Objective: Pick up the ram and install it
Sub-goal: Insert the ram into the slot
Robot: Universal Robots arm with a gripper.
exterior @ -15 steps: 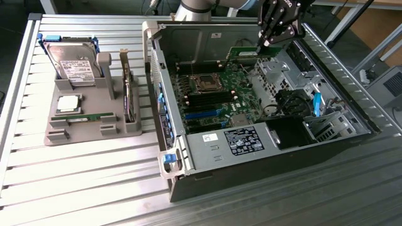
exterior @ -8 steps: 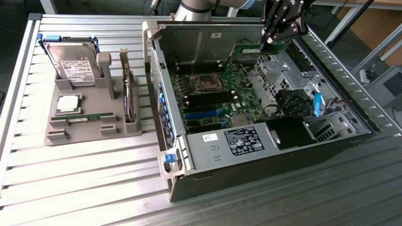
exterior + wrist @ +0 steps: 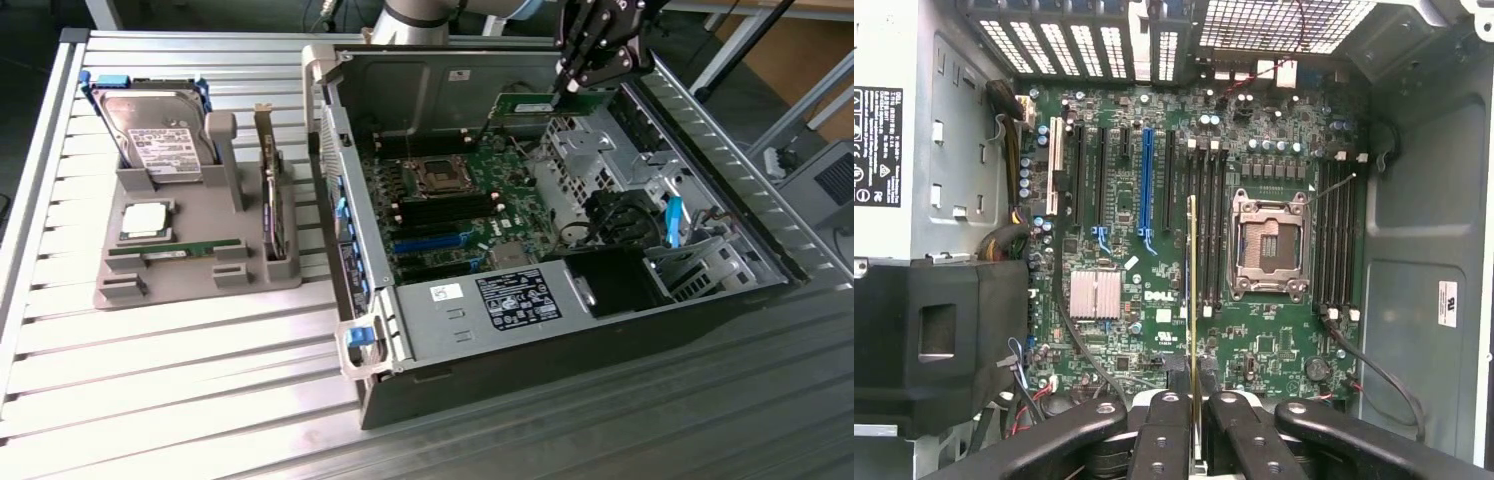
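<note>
Desk: a slatted metal desk point(image 3: 160, 390) carries an open computer case point(image 3: 414, 90) at 3 o'clock in the exterior view and a grey holder point(image 3: 187, 280) at 9 o'clock.
Gripper: the gripper point(image 3: 571, 85) point(image 3: 1196, 445) hangs over the far end of the case, at about 1 o'clock in the exterior view.
Fingers: the black fingers point(image 3: 1162, 430) are pinching the ram near its middle.
Ram: the ram point(image 3: 531, 104) point(image 3: 1194, 300) is held above the motherboard point(image 3: 467, 215) point(image 3: 1154, 330). In the wrist view it is seen edge-on as a thin strip, with the CPU socket point(image 3: 1269, 245) just beside it.
Holder: it holds a hard drive point(image 3: 154, 140) at its far end, a second green stick point(image 3: 174, 250) lying flat, and an upright card point(image 3: 274, 200) on the edge nearest the case.
</note>
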